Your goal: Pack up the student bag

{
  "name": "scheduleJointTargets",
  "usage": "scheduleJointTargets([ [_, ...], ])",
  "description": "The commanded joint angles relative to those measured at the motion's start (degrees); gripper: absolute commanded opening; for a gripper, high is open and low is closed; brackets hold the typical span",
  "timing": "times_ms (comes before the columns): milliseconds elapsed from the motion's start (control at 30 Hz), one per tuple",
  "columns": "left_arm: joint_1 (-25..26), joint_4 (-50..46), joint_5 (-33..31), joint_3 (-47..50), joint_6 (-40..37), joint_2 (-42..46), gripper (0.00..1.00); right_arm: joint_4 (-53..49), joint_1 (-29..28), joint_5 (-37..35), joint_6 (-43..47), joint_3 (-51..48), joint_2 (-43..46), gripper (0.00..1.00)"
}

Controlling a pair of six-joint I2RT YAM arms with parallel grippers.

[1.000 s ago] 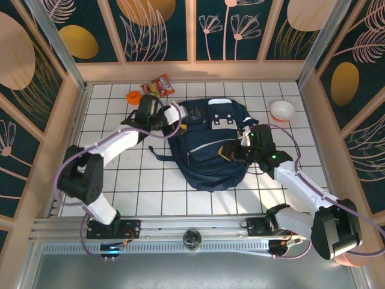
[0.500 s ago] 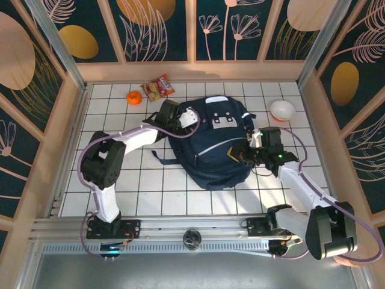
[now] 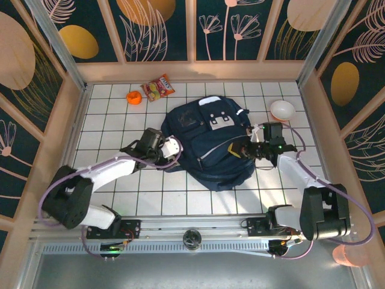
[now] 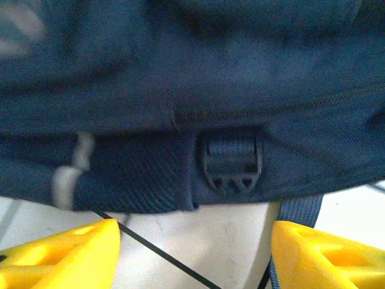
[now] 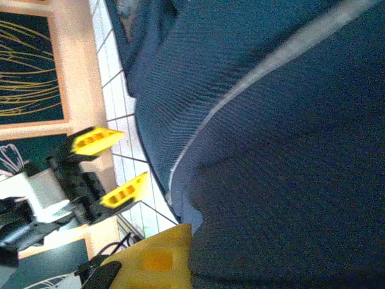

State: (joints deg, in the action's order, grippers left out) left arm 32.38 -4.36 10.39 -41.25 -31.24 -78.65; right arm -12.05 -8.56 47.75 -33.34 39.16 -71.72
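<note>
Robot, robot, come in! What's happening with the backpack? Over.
Left gripper open, facing student bag side. Right gripper shut at its right edge. Snack packet, bowl off behind it, untouched.

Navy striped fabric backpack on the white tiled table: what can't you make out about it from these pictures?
- Contents of the navy fabric backpack: top external view, its own fabric covers them.
- What, if anything, the shut right gripper pinches: right wrist view, the bottom edge cuts off its fingers.
- Wording on the red-and-yellow snack packet: top external view, too small.
</note>
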Motion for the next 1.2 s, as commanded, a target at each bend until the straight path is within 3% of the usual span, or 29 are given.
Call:
scheduleJointTargets([
  [0,0.1,3.5,5.9,-2.2,-5.8,4.1,0.68,2.6,0.7,0.9,3.7,3.7,-1.0,0.00],
  [233,0.2,-3.4,16.6,-9.9,-28.4,-2.5,0.70,1.6,0.7,2.3,3.6,4.2,-0.3,0.00],
  [400,1.8,-5.1,17.5,-14.2,-37.7,-8.0,0.70,1.0,0.8,2.0,3.5,3.9,0.4,0.00],
  [933,4.5,-6.1,12.1,-20.3,-48.7,-21.0,0.69,-0.5,0.8,2.8,4.3,4.5,0.6,0.00],
  [1000,4.6,-5.5,13.5,-20.2,-48.6,-21.4,0.59,-0.4,0.8,3.0,4.4,4.5,0.5,0.00],
  [1167,4.7,-7.0,16.8,-20.8,-44.3,-20.4,0.08,0.1,1.7,2.7,5.8,4.6,0.6,0.00],
])
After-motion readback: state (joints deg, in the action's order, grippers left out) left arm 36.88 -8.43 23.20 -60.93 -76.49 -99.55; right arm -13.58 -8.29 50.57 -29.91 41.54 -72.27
